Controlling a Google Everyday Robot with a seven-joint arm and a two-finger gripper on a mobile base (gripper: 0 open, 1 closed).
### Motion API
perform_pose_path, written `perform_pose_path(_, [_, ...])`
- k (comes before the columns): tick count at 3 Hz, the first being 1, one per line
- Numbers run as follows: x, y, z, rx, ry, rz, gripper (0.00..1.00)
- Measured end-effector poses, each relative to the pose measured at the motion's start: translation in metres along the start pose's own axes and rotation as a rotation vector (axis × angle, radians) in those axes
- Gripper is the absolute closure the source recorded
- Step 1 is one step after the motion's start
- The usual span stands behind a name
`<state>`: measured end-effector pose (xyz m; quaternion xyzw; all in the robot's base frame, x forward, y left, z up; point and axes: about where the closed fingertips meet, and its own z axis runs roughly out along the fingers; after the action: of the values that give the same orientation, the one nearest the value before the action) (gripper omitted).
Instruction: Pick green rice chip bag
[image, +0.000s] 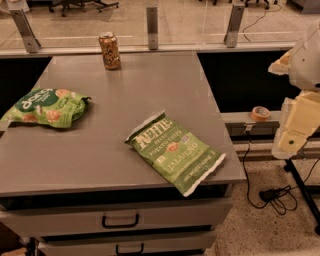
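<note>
We note the green rice chip bag (47, 106), puffy and crinkled, at the left edge of the smooth grey table (125, 85). A flatter, glossy potato chip bag (175, 152) lies at the table's front right, with a can (109, 50) behind. The blocky cream gripper (296, 125) hangs beyond the right side, wide open.

From where I stand, the robot's arm (306, 60) is off to the right of the table (125, 150), past its right edge and not over the top. The pale, blocky gripper (296, 125) hangs below the arm, angled downward, level with the table's right side and well apart from it.
</note>
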<state>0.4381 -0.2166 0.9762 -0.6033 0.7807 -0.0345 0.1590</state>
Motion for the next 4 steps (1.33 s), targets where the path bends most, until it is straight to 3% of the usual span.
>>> perform_pose_path(2, [-0.006,-0.003,0.002,0.001,-0.019,-0.008,0.00])
perform_pose_path(3, [-0.037,-0.013,0.023,-0.016,-0.086,-0.056,0.00])
perform_pose_path(4, [-0.107,-0.021,0.047,-0.034,-0.196,-0.151,0.00])
